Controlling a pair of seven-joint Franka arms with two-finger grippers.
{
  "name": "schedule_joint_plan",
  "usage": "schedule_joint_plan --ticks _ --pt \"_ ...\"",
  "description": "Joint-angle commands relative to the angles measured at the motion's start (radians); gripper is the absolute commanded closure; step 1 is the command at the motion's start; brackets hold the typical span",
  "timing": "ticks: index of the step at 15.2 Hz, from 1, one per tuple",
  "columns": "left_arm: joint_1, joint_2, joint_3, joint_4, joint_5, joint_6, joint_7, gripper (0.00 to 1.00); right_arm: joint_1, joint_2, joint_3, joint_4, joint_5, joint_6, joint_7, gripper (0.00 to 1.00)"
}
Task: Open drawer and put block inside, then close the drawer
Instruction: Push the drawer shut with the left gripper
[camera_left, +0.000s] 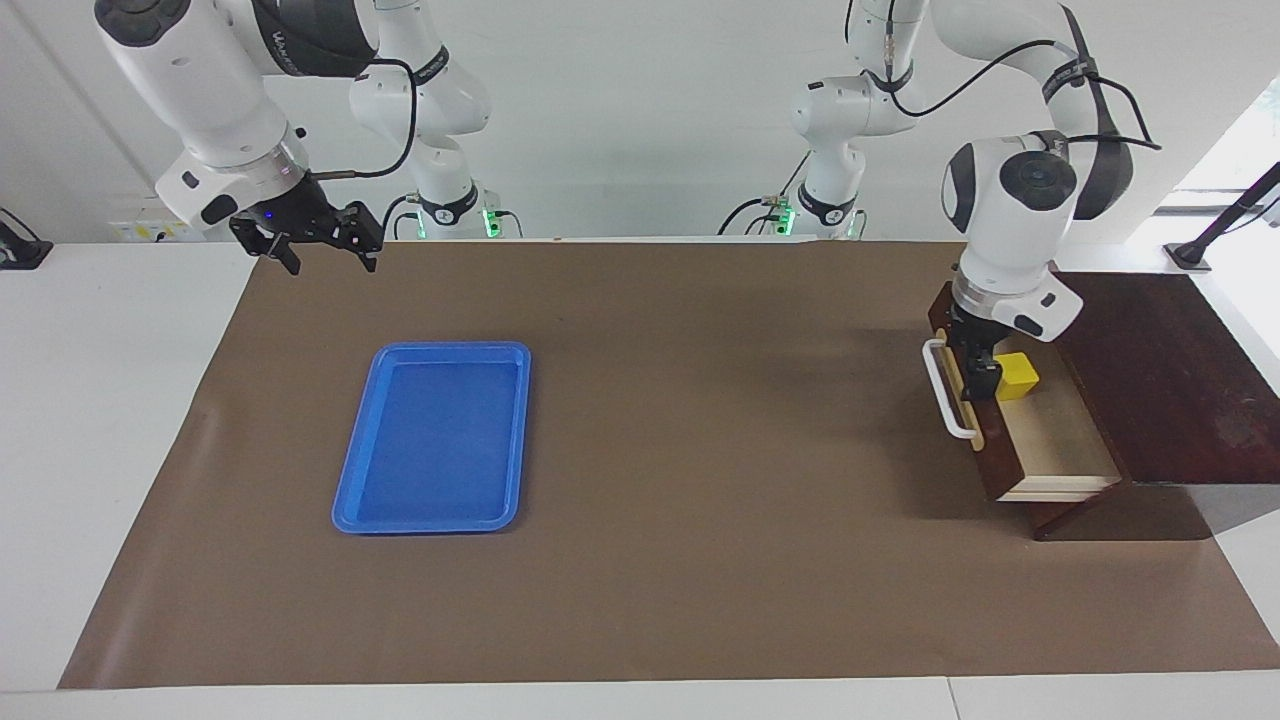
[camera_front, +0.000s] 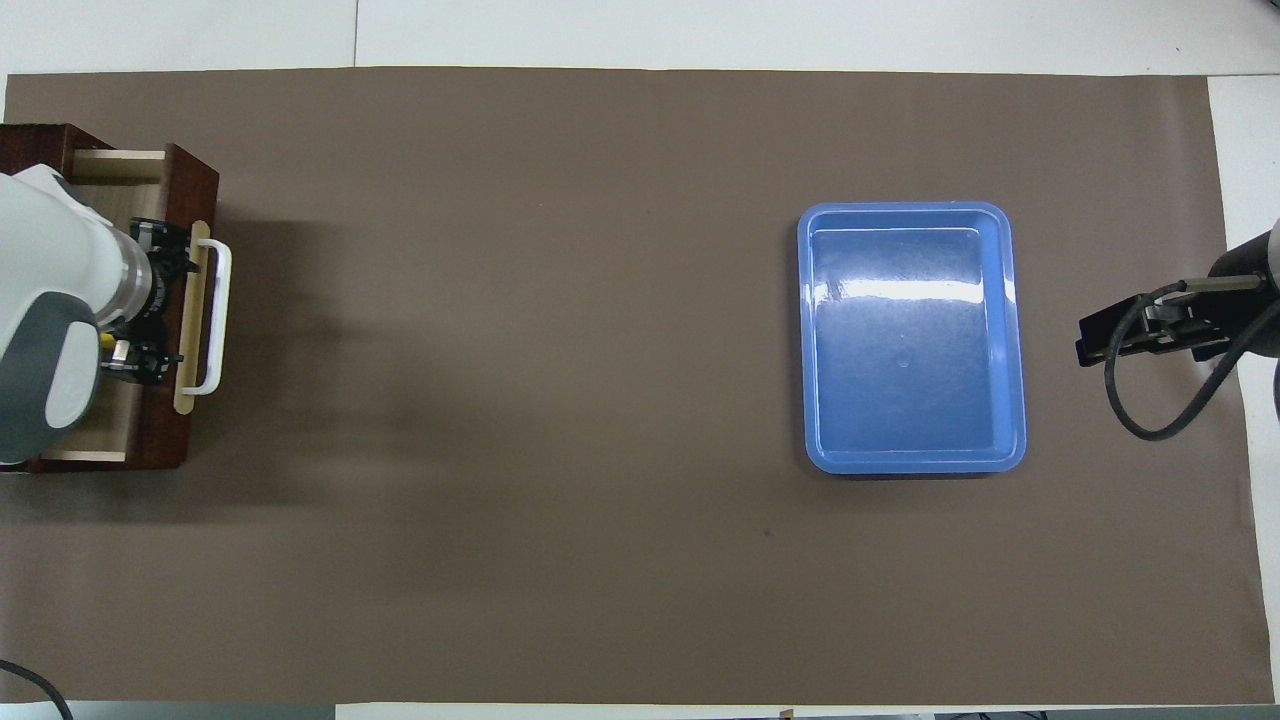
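Now, from the facing camera I see the drawer (camera_left: 1045, 440) pulled open at the left arm's end of the table, the yellow block (camera_left: 1019, 375) inside it. My left gripper (camera_left: 982, 378) sits low in the drawer just beside the block; its fingers are open. My right gripper (camera_left: 318, 250) waits raised, fingers spread, empty. From overhead, the blue tray (camera_front: 1012, 340) lies toward the right arm's end of the brown mat (camera_front: 520, 400).

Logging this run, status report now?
Left hand down inside open drawer, at block; grip open. Right hand open, waiting raised off the blue tray. Nothing blocking.
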Motion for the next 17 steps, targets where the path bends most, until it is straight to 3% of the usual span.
schedule_joint_plan --ticks 1,10,14,17 --pt "0.1 0.023 0.001 0.021 0.03 0.062 0.089 0.0 -0.013 -0.01 0.013 -0.006 -0.027 0.014 -0.026 0.0" --pt "0.119 0.02 -0.006 0.042 0.019 0.07 0.167 0.0 -0.018 -0.01 0.013 -0.005 -0.025 0.014 -0.028 0.0" --pt "0.088 -0.021 -0.024 0.077 -0.026 -0.077 0.491 0.0 -0.02 -0.01 0.013 -0.006 -0.027 0.015 -0.029 0.0" --pt "0.009 -0.038 -0.01 0.178 -0.128 -0.293 0.791 0.0 -0.02 -0.01 0.013 -0.006 -0.027 0.023 -0.028 0.0"
